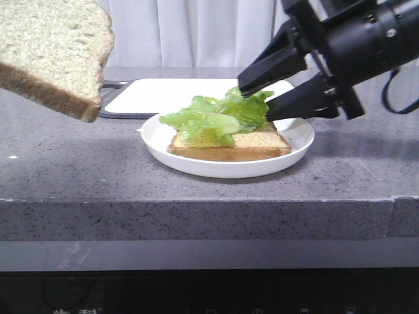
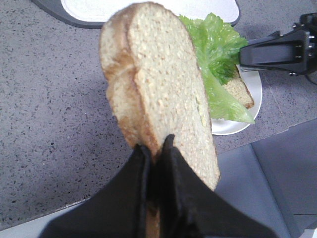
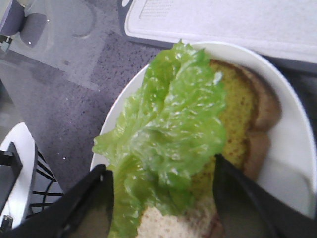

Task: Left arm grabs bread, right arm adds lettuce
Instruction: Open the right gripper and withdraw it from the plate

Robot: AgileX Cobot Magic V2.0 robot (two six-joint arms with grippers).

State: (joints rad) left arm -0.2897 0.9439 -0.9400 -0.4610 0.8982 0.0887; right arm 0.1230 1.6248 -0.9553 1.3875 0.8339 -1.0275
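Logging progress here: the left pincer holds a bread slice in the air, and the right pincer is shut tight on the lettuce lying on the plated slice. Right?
Not quite. The right pincer is open, its fingers either side of the lettuce, as the right wrist view shows. The left pincer does hold the bread up.

You have a gray speckled table (image 1: 78, 163). A white plate (image 1: 298, 140) sits near its front edge. A white cutting board (image 1: 157, 95) lies behind the plate, toward the back edge.

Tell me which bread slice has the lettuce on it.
The slice on the white plate: this lower slice lies flat under the lettuce. The other bread is bare, held aloft by the left gripper.
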